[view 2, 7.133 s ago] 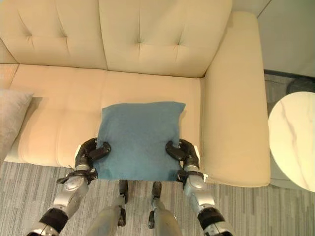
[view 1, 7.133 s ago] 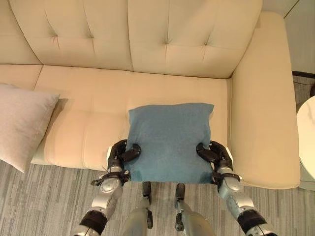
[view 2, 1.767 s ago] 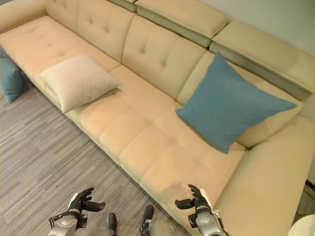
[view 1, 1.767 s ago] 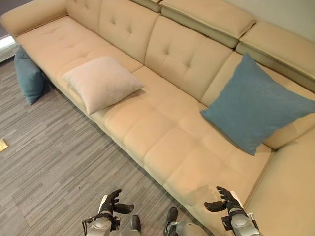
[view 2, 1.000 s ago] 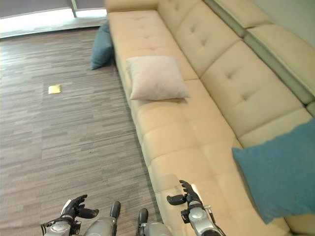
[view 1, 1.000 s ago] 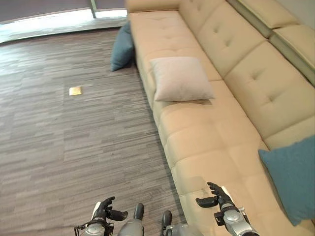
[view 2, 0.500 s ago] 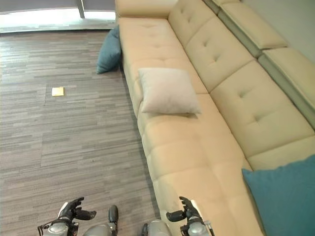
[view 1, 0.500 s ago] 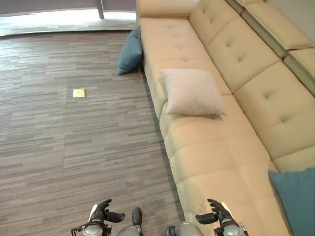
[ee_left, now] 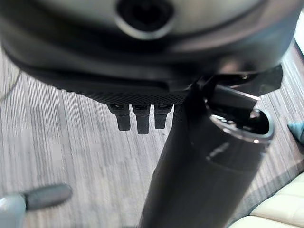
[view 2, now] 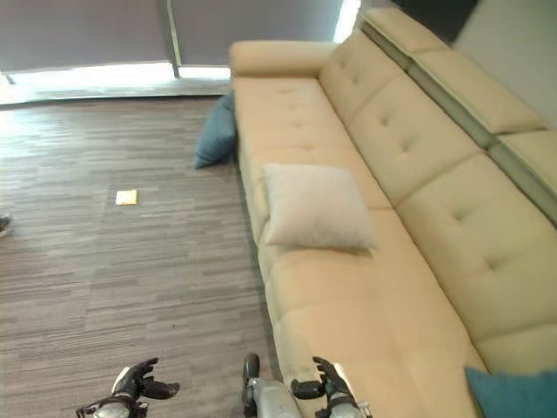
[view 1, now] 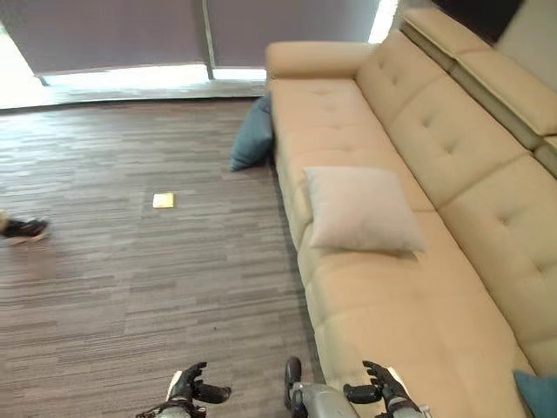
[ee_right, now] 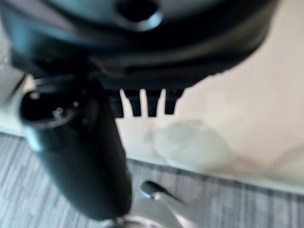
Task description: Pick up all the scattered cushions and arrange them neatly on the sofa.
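Both robot hands, left and right, hang loose-fingered, holding nothing. Beige cushion lies on the sofa; blue cushion leans at 11 o'clock on the floor.

Seven seconds ago both hands gripped a blue cushion flat on the sofa seat; now the left hand and right hand hang empty with fingers loose at the frame's bottom edge. The camera has swung left, so that cushion now sits in the lower right corner, and a second blue cushion on the floor against the sofa, upper centre, has come into sight.
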